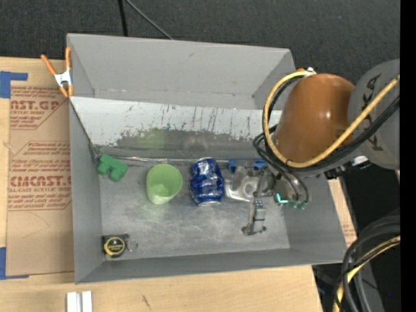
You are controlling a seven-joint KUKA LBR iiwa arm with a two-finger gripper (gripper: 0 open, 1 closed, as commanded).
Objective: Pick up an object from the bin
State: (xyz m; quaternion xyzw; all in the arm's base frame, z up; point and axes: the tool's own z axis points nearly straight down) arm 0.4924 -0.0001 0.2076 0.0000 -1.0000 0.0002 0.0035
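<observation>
My gripper (254, 227) hangs under the arm's orange cover at the right end of the bin, low over the bare floor near the front wall. Just behind it and to the left lies a clear, shiny crumpled thing (243, 187), close to the gripper's upper part; whether they touch I cannot tell. A crushed blue can (207, 182) stands left of that. Small blue pieces (233, 168) lie behind the clear thing, against the back slope.
A light green cup (163, 183) stands upright left of the can. A green block (112, 167) sits at the far left, and a yellow and black tape measure (114, 245) in the front left corner. The arm covers the bin's right end.
</observation>
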